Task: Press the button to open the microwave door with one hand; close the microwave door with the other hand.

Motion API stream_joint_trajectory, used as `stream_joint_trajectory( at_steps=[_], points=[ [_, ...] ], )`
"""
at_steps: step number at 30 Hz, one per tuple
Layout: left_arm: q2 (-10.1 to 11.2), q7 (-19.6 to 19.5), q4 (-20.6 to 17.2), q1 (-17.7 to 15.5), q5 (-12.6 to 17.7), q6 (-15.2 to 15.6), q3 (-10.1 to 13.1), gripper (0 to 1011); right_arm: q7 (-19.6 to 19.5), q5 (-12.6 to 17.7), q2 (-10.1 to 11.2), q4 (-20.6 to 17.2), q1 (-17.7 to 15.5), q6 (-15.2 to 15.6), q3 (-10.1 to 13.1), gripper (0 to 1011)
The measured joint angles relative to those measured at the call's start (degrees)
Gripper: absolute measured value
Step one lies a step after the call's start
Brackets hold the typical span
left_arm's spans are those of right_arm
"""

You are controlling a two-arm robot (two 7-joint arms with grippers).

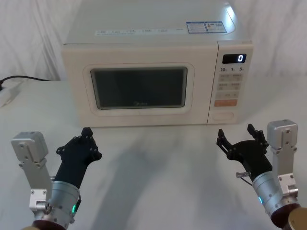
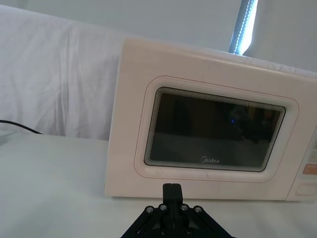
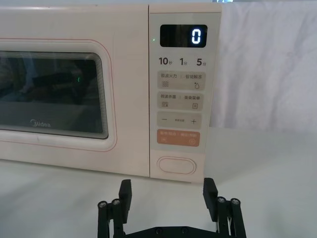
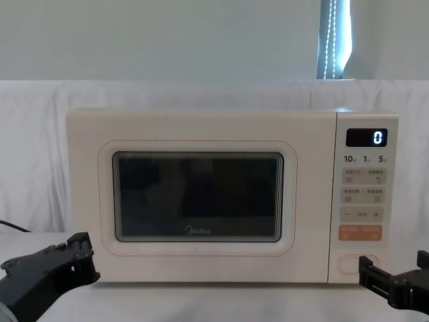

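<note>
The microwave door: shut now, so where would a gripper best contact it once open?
The microwave door has no handle, just a flat panel, so push rather than grip. It looks hinged at its left, so press near the keypad-side edge, from the front. Right gripper sits nearest.

Both my arms reach forward low over the surface — one at each side, neither touching anything. My left gripper (image 1: 87,132) has its fingers (image 2: 172,192) pressed together into a single black tip, wrist angled slightly inward. My right gripper (image 1: 236,133) sits with its fingers (image 3: 125,192) spread wide apart — an empty gap between them, pointing straight ahead.
</note>
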Motion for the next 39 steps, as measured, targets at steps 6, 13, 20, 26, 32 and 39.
stream_joint_trajectory(
  at_steps=[6,13,20,26,32,39],
  points=[
    [0.0,0.0,0.0,0.0,0.0,0.0,0.0,142,0.0,0.0,0.0,0.0,0.0,0.0,0.0,1002],
    [0.0,0.0,0.0,0.0,0.0,-0.01,0.0,370,0.0,0.0,0.0,0.0,0.0,0.0,0.0,1002],
    [0.0,0.0,0.0,0.0,0.0,-0.01,0.0,597,0.0,0.0,0.0,0.0,0.0,0.0,0.0,1002],
    [0.0,0.0,0.0,0.0,0.0,-0.01,-0.01,757,0.0,0.0,0.0,0.0,0.0,0.0,0.0,1002],
    [0.0,0.0,0.0,0.0,0.0,-0.01,0.0,947,0.0,0.0,0.0,0.0,0.0,0.0,0.0,1002],
    [0.0,0.0,0.0,0.0,0.0,-0.01,0.0,1001,0.0,0.0,0.0,0.0,0.0,0.0,0.0,1001]
  ],
)
